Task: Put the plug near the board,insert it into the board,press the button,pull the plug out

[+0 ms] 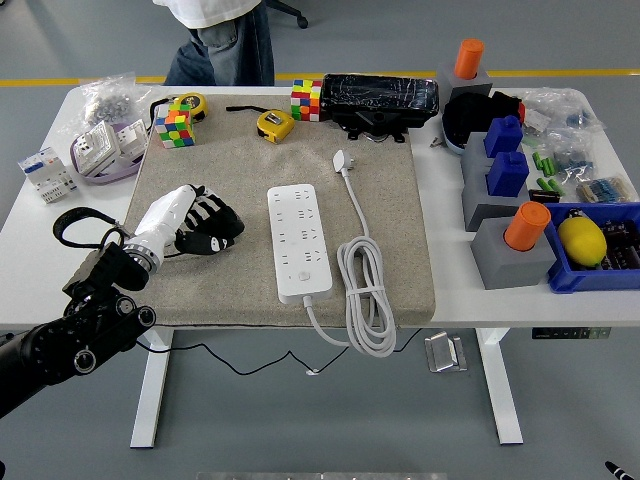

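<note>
Worktop (40,225) w/ tan mat (240,270): 1 board (298,242), 1 plug (343,161), 2 cubes, 2 tapes (far edge); left hand (205,226) curled, empty.

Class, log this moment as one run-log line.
left hand: curled, empty, on mat | plug: unplugged, beyond strip | right hand: unseen | person: far side

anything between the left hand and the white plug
Head view: the power strip sits right of the left hand, its top near that line; otherwise bare mat toward the plug.
</note>
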`<state>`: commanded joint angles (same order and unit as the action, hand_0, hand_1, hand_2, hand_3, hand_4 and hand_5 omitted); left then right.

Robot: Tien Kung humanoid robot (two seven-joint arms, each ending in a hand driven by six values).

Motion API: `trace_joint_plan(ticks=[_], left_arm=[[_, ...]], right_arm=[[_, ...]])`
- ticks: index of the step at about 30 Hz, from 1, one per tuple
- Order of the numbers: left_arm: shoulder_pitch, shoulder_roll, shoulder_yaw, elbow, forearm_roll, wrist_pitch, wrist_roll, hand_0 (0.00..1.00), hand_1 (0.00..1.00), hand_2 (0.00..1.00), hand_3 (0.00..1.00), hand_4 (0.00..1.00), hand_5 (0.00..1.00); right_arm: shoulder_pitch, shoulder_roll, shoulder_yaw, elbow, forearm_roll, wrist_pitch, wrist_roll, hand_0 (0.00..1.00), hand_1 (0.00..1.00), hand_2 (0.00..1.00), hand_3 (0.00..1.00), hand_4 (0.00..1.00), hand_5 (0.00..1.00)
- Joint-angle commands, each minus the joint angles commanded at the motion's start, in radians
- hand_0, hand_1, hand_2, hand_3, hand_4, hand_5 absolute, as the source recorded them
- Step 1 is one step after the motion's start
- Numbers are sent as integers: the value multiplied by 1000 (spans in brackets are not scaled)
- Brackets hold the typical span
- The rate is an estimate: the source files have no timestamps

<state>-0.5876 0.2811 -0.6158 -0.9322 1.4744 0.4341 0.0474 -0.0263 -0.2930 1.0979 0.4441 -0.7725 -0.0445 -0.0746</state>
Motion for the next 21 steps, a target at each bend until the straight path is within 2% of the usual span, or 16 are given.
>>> trace_joint_plan(ticks=[3, 5, 8, 10, 16, 21], left_arm=[[-7, 2, -1, -24, -11, 14, -35, 365, 355, 469, 541, 766, 2], [-17, 5, 0, -41, -34, 8, -80, 370, 354, 463, 537, 761, 2], [-31, 10, 13, -56, -56, -15, -131, 370, 354, 463, 537, 761, 2], [-52, 15, 48, -64, -75, -39, -157, 370, 354, 463, 537, 761, 2], [-114, 16, 164, -50, -80, -59, -166, 379, 357, 461, 536, 758, 2], [-141, 5, 212, -27, -69, -52, -162, 385, 360, 461, 536, 757, 2]], right_arm=[[0, 0, 0, -1, 1, 0, 0, 612, 669, 640, 566, 981, 592], [0, -1, 0, -1, 1, 0, 0, 612, 669, 640, 566, 981, 591], [1, -1, -2, 0, 1, 0, 1, 612, 669, 640, 566, 981, 591], [1, -1, -5, -1, 2, 0, 1, 612, 669, 640, 566, 981, 591], [4, -2, -14, -1, 4, 1, 0, 612, 669, 640, 567, 981, 592], [7, -4, -17, -1, 6, 1, 0, 612, 669, 640, 566, 981, 591]])
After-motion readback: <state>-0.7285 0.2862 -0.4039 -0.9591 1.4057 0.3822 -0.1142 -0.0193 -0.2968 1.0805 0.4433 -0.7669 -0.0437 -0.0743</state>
